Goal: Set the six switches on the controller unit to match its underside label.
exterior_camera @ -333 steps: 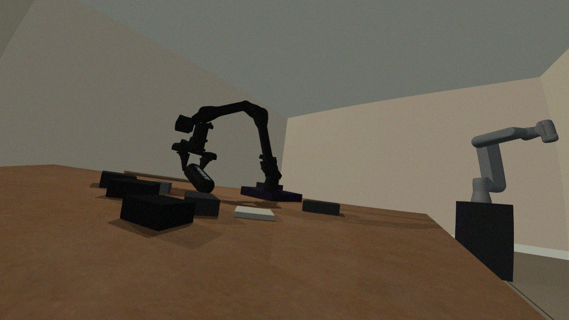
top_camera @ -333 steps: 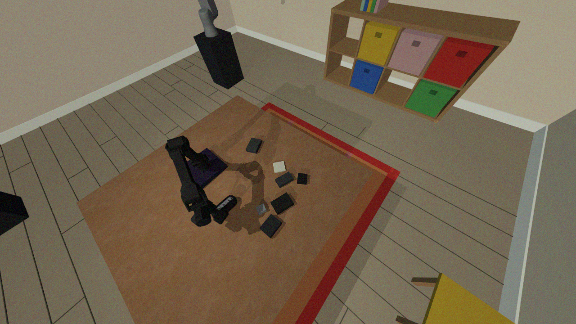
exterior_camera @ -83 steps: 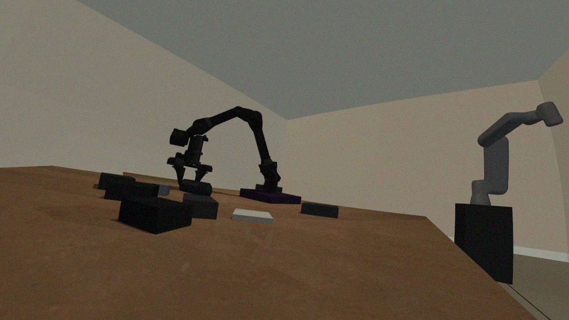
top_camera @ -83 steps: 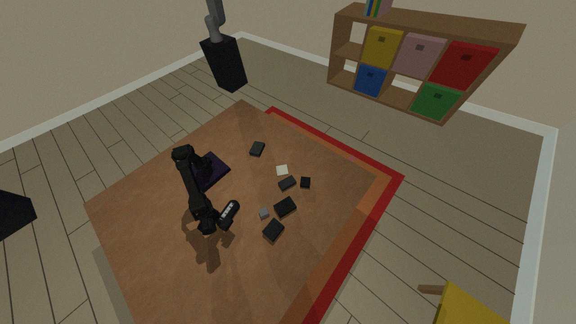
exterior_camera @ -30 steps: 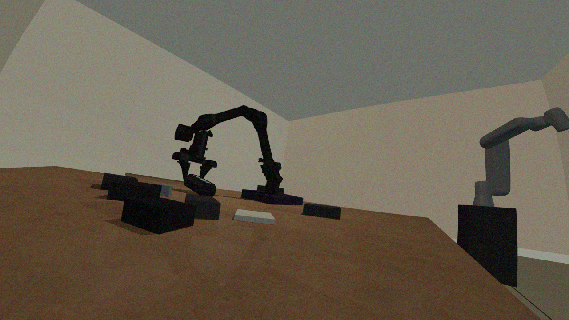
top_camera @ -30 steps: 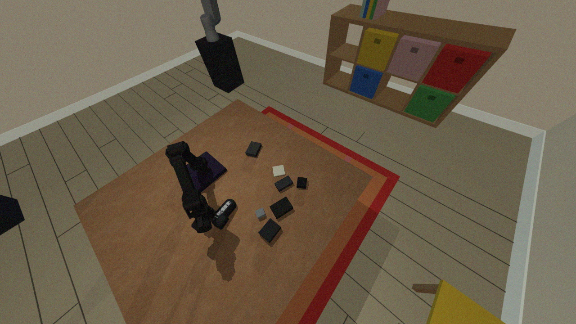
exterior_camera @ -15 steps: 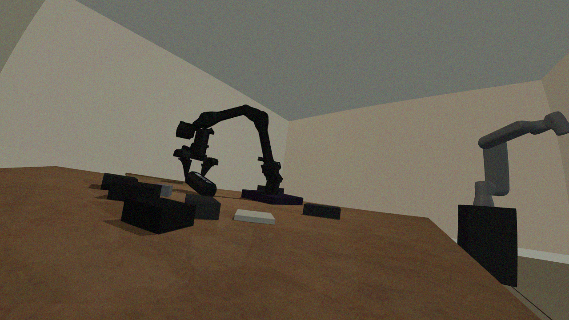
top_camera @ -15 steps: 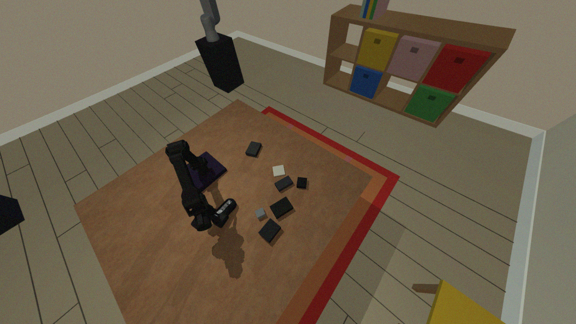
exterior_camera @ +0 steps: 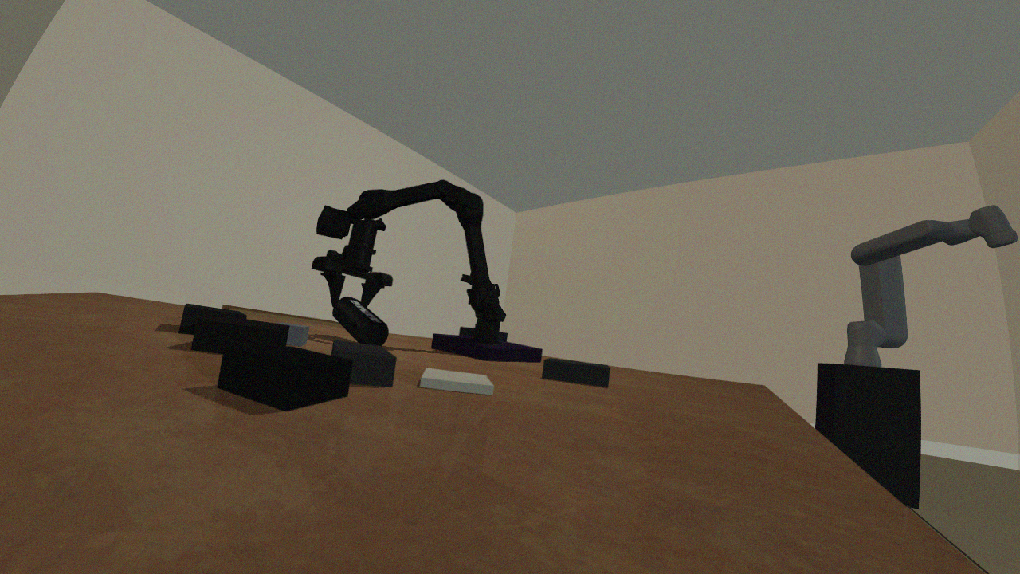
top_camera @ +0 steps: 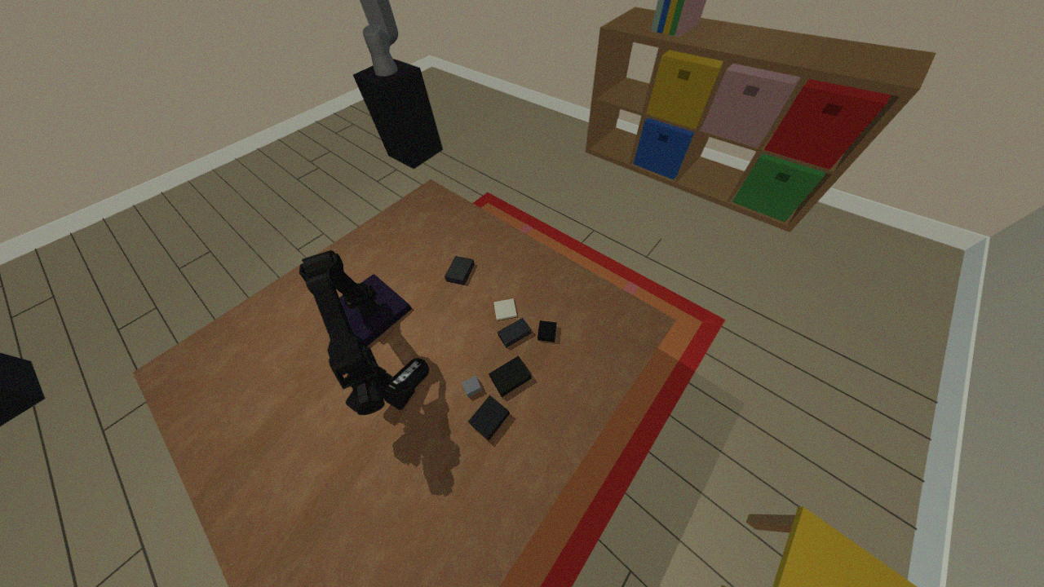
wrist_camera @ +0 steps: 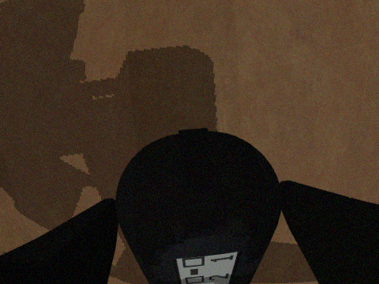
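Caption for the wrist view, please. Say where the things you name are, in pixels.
Gripper (top_camera: 397,381) (exterior_camera: 353,307) (wrist_camera: 199,202) clamped on the controller unit (top_camera: 389,393) (exterior_camera: 360,324) (wrist_camera: 197,177), its white label (top_camera: 405,373) (exterior_camera: 363,308) (wrist_camera: 205,270) partly visible at the bottom edge.

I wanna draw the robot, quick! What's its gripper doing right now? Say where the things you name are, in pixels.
Gripper (exterior_camera: 351,303) (wrist_camera: 199,202): shut on the controller unit (top_camera: 389,392) (exterior_camera: 362,324) (wrist_camera: 197,177), its label showing.

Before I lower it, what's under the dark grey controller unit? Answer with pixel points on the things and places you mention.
Brown bench and shadow show around the dark grey controller unit (top_camera: 409,383) (exterior_camera: 360,320) (wrist_camera: 197,181); whatever is directly beneath stays hidden.
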